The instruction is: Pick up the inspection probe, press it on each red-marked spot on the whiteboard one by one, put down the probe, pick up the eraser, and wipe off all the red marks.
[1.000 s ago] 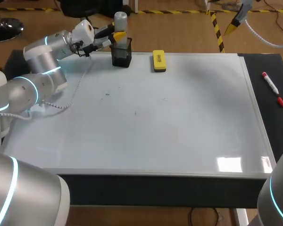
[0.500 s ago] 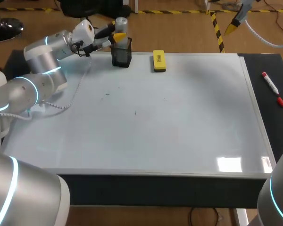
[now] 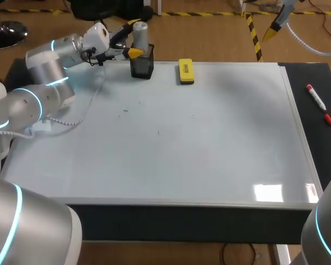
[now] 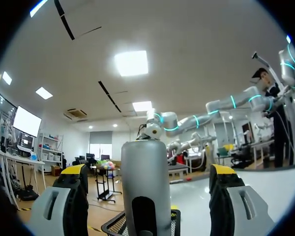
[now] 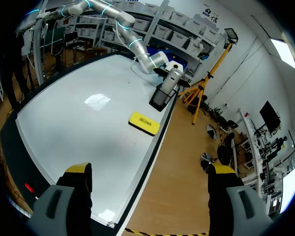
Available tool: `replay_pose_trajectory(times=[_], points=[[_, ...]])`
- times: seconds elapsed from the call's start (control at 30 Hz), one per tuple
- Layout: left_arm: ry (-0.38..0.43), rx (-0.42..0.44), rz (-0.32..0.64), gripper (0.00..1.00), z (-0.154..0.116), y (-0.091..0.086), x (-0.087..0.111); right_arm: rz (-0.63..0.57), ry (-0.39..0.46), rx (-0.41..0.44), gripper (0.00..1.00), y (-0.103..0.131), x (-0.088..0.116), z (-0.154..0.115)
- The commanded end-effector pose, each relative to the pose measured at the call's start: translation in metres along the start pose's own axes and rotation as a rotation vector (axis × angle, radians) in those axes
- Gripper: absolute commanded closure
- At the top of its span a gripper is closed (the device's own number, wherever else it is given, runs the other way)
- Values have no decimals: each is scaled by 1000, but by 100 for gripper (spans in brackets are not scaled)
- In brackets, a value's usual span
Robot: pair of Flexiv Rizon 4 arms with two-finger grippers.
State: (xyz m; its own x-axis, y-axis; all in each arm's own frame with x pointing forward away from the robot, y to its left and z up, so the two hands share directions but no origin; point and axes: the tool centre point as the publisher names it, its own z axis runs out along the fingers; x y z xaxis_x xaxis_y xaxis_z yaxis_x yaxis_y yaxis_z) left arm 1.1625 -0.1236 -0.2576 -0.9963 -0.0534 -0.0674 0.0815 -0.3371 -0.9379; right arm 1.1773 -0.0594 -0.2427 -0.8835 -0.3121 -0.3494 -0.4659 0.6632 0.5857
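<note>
Probe (image 4: 146,187) upright in mesh holder (image 3: 142,65) at whiteboard (image 3: 209,143) 11 o'clock, so reachable from the side; L gripper (image 3: 134,37) fingers wide astride it, no contact. R gripper (image 5: 150,172) wide, empty, parked high. Count: 1 probe, 1 holder, 1 eraser (image 3: 186,72) at 12, 1 red marker (image 3: 319,104) at 3 off-board

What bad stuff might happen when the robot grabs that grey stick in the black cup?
1. The left gripper is open around the probe, fingers not touching it; closing off-centre might tip it.
2. The holder sits at the edge of the whiteboard, so lifting the probe might drag it up or topple it.
</note>
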Motion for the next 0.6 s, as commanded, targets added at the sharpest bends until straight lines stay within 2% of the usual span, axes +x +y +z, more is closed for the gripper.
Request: replay_pose_trajectory(times=[0.03,0.6], points=[[36,-67,20,0,-5,-16,-1,-1,5,5,0,0,-1,-1],[-59,-227,98,0,-32,-42,16,-1,5,5,0,0,-1,-1]])
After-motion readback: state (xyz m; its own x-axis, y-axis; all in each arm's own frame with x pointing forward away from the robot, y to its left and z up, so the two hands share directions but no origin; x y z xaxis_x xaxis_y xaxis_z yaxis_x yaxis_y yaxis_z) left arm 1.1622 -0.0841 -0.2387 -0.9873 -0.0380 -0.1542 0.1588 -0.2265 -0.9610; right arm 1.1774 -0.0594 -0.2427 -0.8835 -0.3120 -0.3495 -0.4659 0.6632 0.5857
